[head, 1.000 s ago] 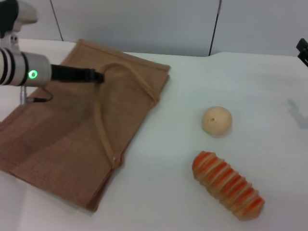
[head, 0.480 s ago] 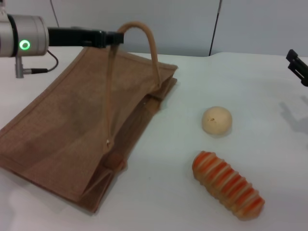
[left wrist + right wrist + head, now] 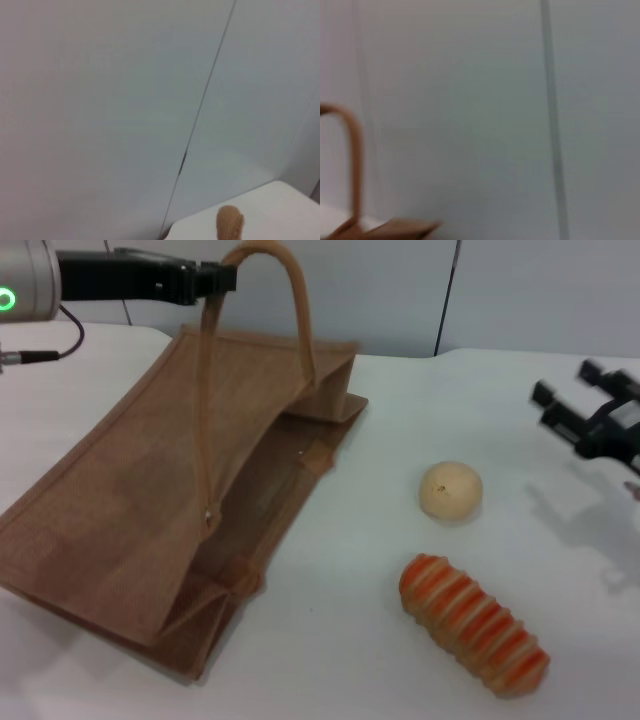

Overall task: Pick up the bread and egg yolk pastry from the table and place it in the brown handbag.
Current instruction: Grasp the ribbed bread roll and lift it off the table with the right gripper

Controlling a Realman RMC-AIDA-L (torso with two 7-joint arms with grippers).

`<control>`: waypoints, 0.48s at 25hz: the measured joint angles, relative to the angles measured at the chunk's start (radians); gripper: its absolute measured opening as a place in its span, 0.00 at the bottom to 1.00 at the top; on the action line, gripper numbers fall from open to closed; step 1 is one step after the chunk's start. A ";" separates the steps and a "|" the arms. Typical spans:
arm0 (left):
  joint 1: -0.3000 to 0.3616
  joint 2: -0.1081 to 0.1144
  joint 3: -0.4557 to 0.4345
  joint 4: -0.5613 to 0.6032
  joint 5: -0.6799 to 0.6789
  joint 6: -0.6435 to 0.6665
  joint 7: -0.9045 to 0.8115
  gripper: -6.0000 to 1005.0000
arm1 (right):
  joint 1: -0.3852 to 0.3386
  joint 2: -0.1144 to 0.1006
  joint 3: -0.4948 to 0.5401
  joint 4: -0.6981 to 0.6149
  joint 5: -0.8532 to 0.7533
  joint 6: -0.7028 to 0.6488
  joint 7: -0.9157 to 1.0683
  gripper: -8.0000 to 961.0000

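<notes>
The brown handbag (image 3: 130, 510) lies at the left of the table with its mouth facing right and gaping. My left gripper (image 3: 215, 280) is shut on one tan handle (image 3: 295, 320) and holds it high, lifting the bag's upper side. The handle also shows in the left wrist view (image 3: 230, 222) and the right wrist view (image 3: 352, 165). The egg yolk pastry (image 3: 450, 490) sits right of the bag. The striped bread (image 3: 475, 625) lies in front of it. My right gripper (image 3: 570, 405) is open and empty in the air, to the right of the pastry.
The white table (image 3: 350, 660) has bare surface between the bag's mouth and the two foods. A grey panelled wall (image 3: 400, 290) stands behind the table. The bag's second handle (image 3: 205, 440) is not in view.
My left gripper has risen with the handle, pulling the bag's mouth open wider. My right gripper has come in from the right edge toward the pastry. The bread and pastry have not moved.
</notes>
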 joint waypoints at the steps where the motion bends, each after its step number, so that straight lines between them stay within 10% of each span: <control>1: 0.001 -0.006 -0.017 0.023 0.008 -0.020 -0.007 0.12 | -0.001 0.000 0.001 -0.013 -0.039 -0.003 0.032 0.75; 12: 0.026 -0.011 -0.031 0.191 0.032 -0.053 -0.055 0.12 | -0.100 -0.001 0.024 -0.433 -0.713 -0.103 0.551 0.75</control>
